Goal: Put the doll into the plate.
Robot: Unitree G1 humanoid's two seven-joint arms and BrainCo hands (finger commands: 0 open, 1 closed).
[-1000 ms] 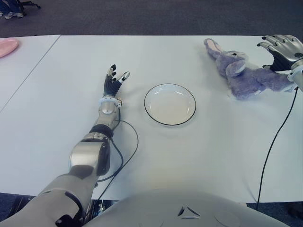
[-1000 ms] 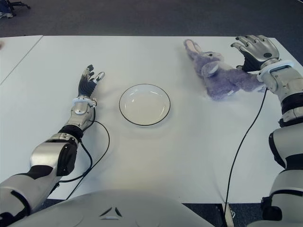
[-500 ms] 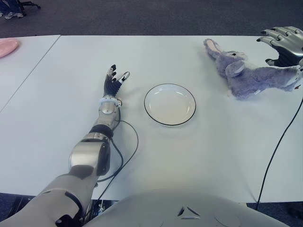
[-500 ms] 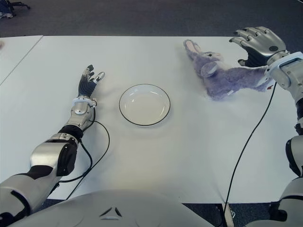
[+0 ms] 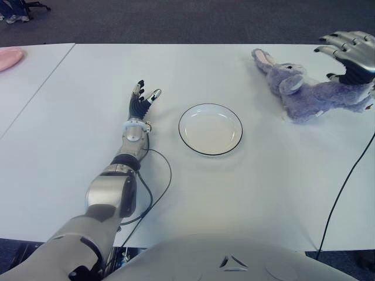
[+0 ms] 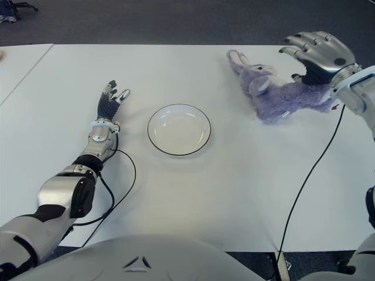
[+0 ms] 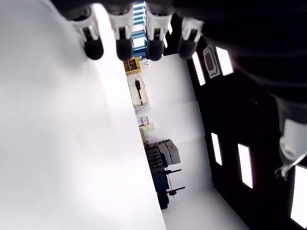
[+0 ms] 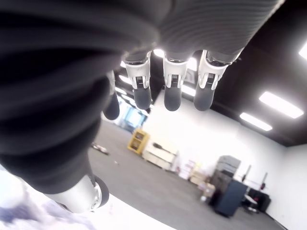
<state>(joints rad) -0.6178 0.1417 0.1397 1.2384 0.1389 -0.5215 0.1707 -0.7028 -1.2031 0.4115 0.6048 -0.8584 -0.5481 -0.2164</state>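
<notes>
The doll (image 5: 304, 89) is a purple plush rabbit lying on the white table (image 5: 246, 187) at the far right, head toward the far side. A white plate (image 5: 210, 129) with a dark rim sits near the middle, holding nothing. My right hand (image 6: 306, 58) hovers over the doll's hind end with fingers (image 8: 172, 96) spread, open; a purple blur of the doll (image 8: 29, 215) shows below it. My left hand (image 5: 140, 98) lies left of the plate, its fingertips (image 7: 122, 45) stretched out flat along the table, open.
A black cable (image 5: 343, 187) trails from my right arm across the table's right side. Another cable (image 5: 161, 181) loops beside my left forearm. A pink object (image 5: 9, 58) lies on the neighbouring table at the far left. Dark floor lies beyond the far edge.
My right hand has risen and shifted over the doll's hind end. The doll's rear has stretched slightly to the right. The left arm has not moved.
</notes>
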